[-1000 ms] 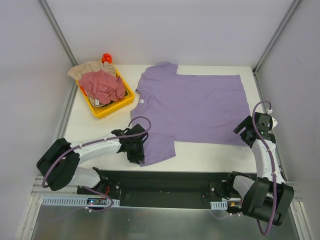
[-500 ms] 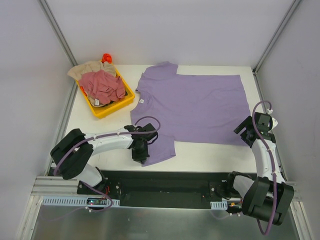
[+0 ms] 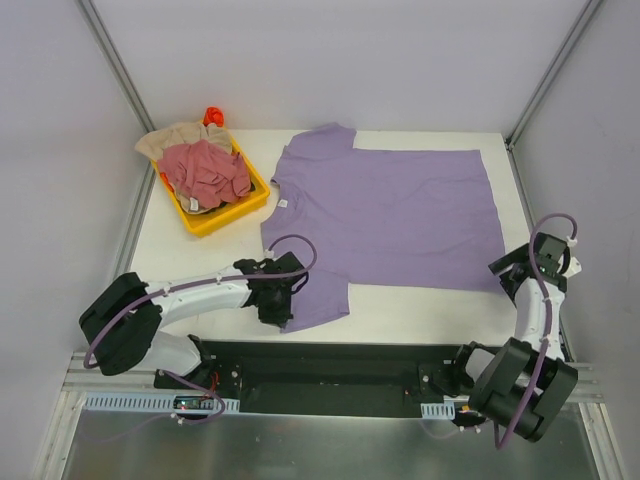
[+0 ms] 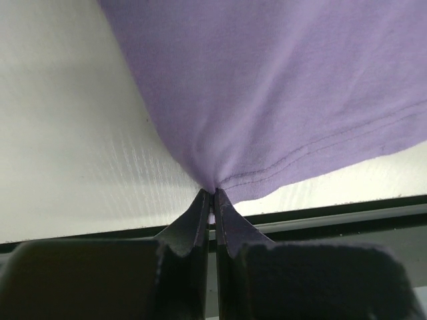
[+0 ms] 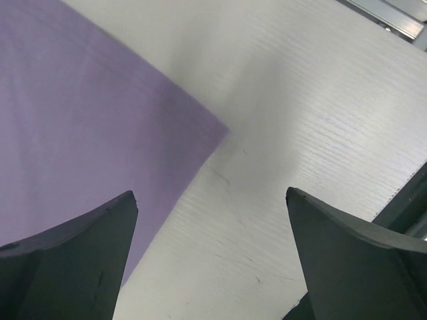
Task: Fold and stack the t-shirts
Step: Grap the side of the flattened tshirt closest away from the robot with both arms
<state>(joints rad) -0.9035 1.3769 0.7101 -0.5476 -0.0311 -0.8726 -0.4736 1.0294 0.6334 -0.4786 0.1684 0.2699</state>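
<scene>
A lavender t-shirt (image 3: pixel 390 215) lies spread flat on the white table, neck to the left, with a small white label (image 3: pixel 283 203). My left gripper (image 3: pixel 279 306) is at the near sleeve, and in the left wrist view its jaws (image 4: pixel 213 194) are shut on a pinch of the sleeve's hemmed edge (image 4: pixel 280 87). My right gripper (image 3: pixel 508 276) hangs open over the shirt's near right corner (image 5: pixel 80 120), nothing between its tips (image 5: pixel 210 192). A pink-red t-shirt (image 3: pixel 205 170) and a beige t-shirt (image 3: pixel 175 138) lie crumpled in the tray.
The yellow tray (image 3: pixel 226 217) stands at the table's back left, and a small orange-red thing (image 3: pixel 213 115) shows behind it. The table's near edge and a black rail (image 4: pixel 347 213) run just below the left gripper. Grey walls enclose the table.
The left gripper has closed on the sleeve edge. The right arm has swung right and nearer, out to the shirt's near right corner, still open.
</scene>
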